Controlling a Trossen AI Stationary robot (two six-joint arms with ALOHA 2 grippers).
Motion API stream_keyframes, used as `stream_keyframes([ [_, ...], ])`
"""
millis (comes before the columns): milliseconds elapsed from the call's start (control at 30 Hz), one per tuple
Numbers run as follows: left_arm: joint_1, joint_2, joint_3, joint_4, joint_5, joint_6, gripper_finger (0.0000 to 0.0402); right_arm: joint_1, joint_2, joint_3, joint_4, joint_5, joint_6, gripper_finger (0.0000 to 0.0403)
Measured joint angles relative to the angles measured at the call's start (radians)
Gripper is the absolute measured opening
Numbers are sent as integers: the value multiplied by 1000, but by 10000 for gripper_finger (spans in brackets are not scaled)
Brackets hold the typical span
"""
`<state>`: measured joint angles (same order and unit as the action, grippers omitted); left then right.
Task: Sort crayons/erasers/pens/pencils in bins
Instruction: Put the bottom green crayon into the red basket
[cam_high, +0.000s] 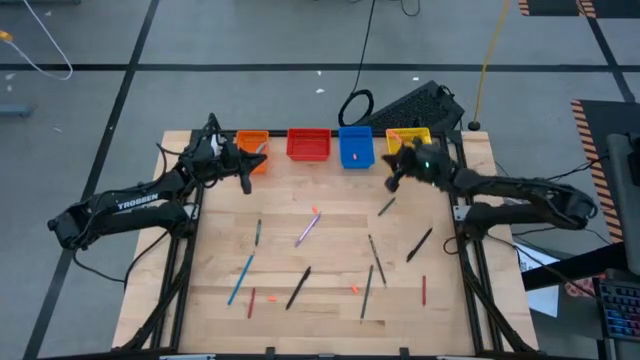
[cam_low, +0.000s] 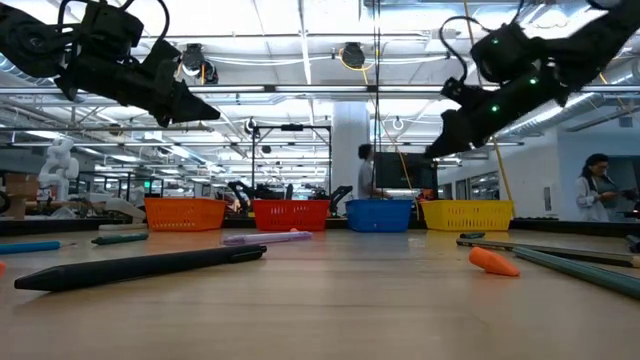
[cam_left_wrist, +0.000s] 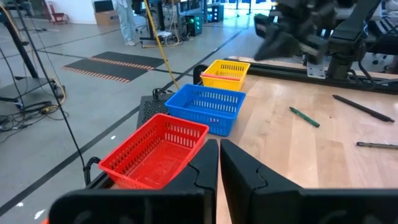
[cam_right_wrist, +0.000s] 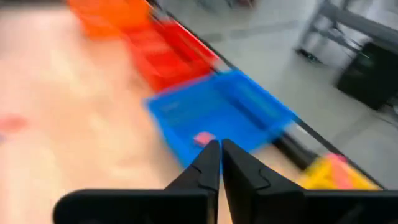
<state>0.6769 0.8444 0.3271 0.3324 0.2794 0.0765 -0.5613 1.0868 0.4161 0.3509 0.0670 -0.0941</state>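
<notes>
Four bins stand in a row along the table's far edge: orange (cam_high: 252, 145), red (cam_high: 308, 143), blue (cam_high: 355, 146) and yellow (cam_high: 410, 139). My left gripper (cam_high: 247, 186) hangs shut just in front of the orange bin, above the table; its fingers (cam_left_wrist: 219, 158) hold nothing. My right gripper (cam_high: 392, 182) hangs shut in front of the gap between the blue and yellow bins, and is also bare (cam_right_wrist: 220, 155). A pink eraser (cam_right_wrist: 203, 138) lies in the blue bin. Pens and pencils lie flat on the table: purple (cam_high: 306, 230), light blue (cam_high: 240, 278), black (cam_high: 298, 287), dark green (cam_high: 257, 232).
More sticks lie on the right half: a green one (cam_high: 386, 206), a black one (cam_high: 419, 243) and dark ones (cam_high: 372, 252). Red crayons (cam_high: 251, 300) (cam_high: 423, 290) and an orange bit (cam_high: 354, 289) lie near the front. A black mesh-covered box sits behind the blue and yellow bins.
</notes>
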Motion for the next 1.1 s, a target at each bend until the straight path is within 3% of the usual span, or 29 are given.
stream_keyframes([
  [167,-5,19,1,-13,0,4,24,129,0,-181,418,-46,113,2],
  [267,-23,60,1,-12,4,10,24,158,-9,-254,570,-46,116,2],
  [367,-49,116,1,-17,4,20,24,161,-19,-279,595,-46,93,1],
  [500,-96,200,17,-18,-97,10,24,160,-21,-285,600,-43,50,1],
  [667,-153,283,96,-45,-116,27,23,162,-22,-284,638,-43,29,1],
  [933,-219,350,292,-313,-159,85,24,186,-21,-284,640,-42,82,0],
  [1100,-268,360,344,-415,-208,66,24,225,-21,-284,645,-42,84,0],
])
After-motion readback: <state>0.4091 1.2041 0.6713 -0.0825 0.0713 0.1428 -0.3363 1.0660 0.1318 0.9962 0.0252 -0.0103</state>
